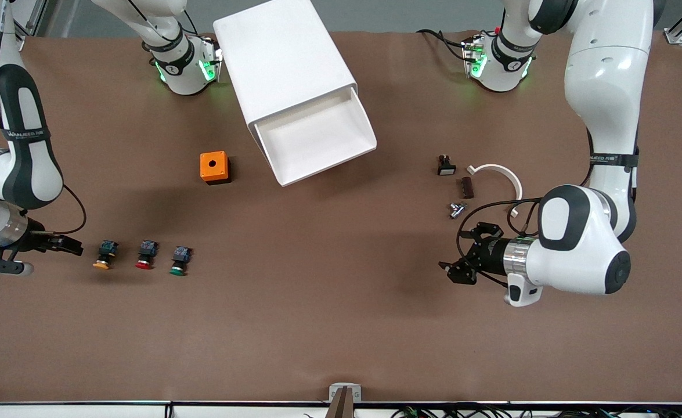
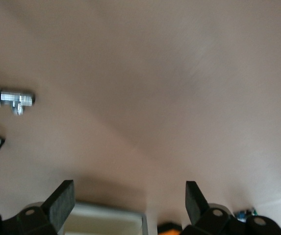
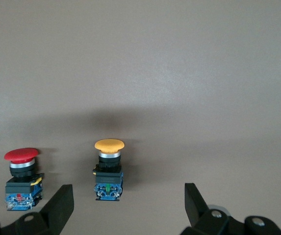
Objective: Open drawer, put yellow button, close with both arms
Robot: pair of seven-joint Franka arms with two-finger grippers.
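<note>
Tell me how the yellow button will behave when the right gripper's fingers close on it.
The yellow button lies on its side on the table, and its round mushroom cap may let it roll or pivot if nudged. It looks rigid, small and probably light. The boxy black-and-blue body offers flatter faces; the open right gripper probably holds better there.

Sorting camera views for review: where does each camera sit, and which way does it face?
Front: high across the table, facing both arms, open drawer.
Left wrist: on left arm, over bare table; open left gripper, metal fitting.
Right wrist: on right arm; open right gripper facing yellow button, red button.
Shared: front also shows both buttons, fitting.
</note>
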